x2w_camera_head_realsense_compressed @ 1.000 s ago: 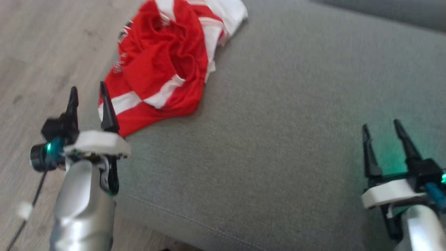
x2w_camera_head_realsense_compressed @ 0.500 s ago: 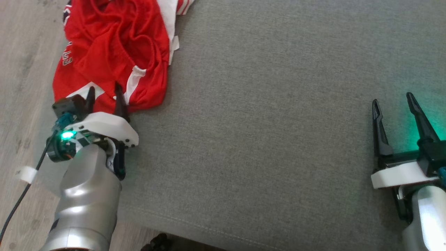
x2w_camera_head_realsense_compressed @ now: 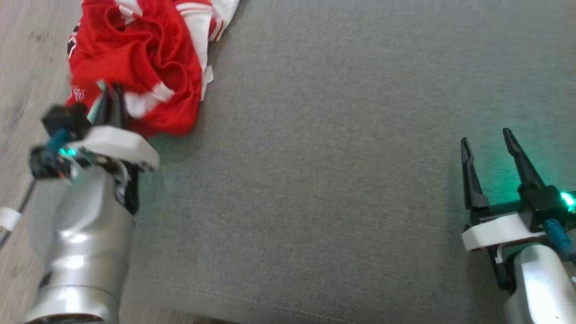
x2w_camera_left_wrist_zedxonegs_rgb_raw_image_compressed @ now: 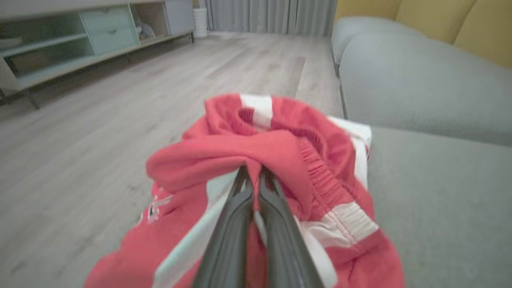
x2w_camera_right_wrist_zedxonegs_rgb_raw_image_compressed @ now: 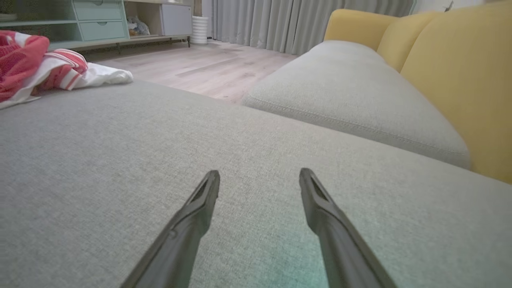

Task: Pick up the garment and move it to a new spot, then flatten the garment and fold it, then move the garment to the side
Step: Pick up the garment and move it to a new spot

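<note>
So, the crumpled red and white garment [x2w_camera_head_realsense_compressed: 144, 58] lies bunched at the far left edge of the grey seat cushion [x2w_camera_head_realsense_compressed: 324, 189], my left gripper [x2w_camera_head_realsense_compressed: 112, 93] is clamped together on its near fold, and my right gripper [x2w_camera_head_realsense_compressed: 488, 144], fingers [x2w_camera_head_realsense_compressed: 470, 180] apart, hovers well away near the right edge.

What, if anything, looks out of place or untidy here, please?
Only the garment: it lies bunched in a red and white heap at the left edge of the cushion, and part seems to hang past it. The left gripper is shut on a fold. Nothing looks spilled or damaged.
</note>
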Robot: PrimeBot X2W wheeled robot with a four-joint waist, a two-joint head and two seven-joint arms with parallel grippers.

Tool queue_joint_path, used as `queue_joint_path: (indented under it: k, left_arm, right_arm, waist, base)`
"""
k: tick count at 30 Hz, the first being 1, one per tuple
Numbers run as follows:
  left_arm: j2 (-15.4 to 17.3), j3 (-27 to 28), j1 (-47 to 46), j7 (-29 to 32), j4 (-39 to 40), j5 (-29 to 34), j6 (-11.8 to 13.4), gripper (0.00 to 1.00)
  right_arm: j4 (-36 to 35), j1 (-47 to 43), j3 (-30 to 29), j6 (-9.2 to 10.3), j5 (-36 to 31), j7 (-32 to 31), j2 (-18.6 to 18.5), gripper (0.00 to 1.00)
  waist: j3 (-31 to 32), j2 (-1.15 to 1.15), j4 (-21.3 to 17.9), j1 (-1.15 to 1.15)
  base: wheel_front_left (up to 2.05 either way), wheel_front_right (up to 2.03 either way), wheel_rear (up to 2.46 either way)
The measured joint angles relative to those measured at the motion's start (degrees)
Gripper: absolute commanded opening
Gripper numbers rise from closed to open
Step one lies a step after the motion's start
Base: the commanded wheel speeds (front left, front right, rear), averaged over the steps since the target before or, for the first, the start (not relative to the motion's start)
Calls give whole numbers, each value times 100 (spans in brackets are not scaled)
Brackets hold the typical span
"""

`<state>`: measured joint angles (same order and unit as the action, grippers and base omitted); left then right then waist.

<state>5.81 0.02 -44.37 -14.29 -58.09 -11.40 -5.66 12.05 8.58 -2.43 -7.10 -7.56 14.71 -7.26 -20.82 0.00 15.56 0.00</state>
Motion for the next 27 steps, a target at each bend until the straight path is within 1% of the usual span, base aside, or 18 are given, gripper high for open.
queue_joint_path:
  k: [2, 4, 8, 12, 15, 20, 24, 27]
  left_arm:
    - [99, -4, -1, -1, 434, 44, 15, 0]
    - [230, -20, 1, -5, 858, 151, 90, 0]
    - [420, -172, 16, 10, 1475, 339, 159, 0]
    - [519, -400, 17, 430, 2054, 486, 152, 0]
    - [599, -612, 16, 810, 2471, 550, 52, 0]
    - [567, -1123, -64, 1412, 3169, 553, -70, 0]
    - [382, -1664, -447, 1730, 3460, 549, -147, 0]
    - [199, -1997, -847, 1834, 3453, 487, -149, 0]
  right_arm:
    - [5, -5, 35, 0, 0, 0, 48, 100]
    - [13, -13, 92, 0, 0, 0, 140, 100]
    - [82, -176, 208, 0, 25, -1, 301, 100]
    - [171, -545, 234, 0, 133, -1, 382, 100]
    - [215, -771, 238, 0, 218, -1, 427, 100]
    - [232, -1019, 327, 0, 487, -1, 453, 100]
    - [232, -1073, 388, 0, 604, -1, 455, 100]
    - [227, -1073, 386, 0, 668, -2, 457, 100]
  waist:
    - [128, 0, -85, 0]
    - [268, 0, -201, 0]
    - [639, 0, -466, 0]
    - [1090, 0, -774, -1]
    - [1443, 0, -1029, -1]
    - [1892, 0, -1562, -1]
    - [2148, 0, -1992, -1]
    - [2285, 0, -2295, -1]
  base:
    - [0, 0, 0]
    - [0, 0, 0]
    - [0, 0, 0]
    - [0, 0, 0]
    - [0, 0, 0]
    - [0, 0, 0]
    - [0, 0, 0]
    - [0, 0, 0]
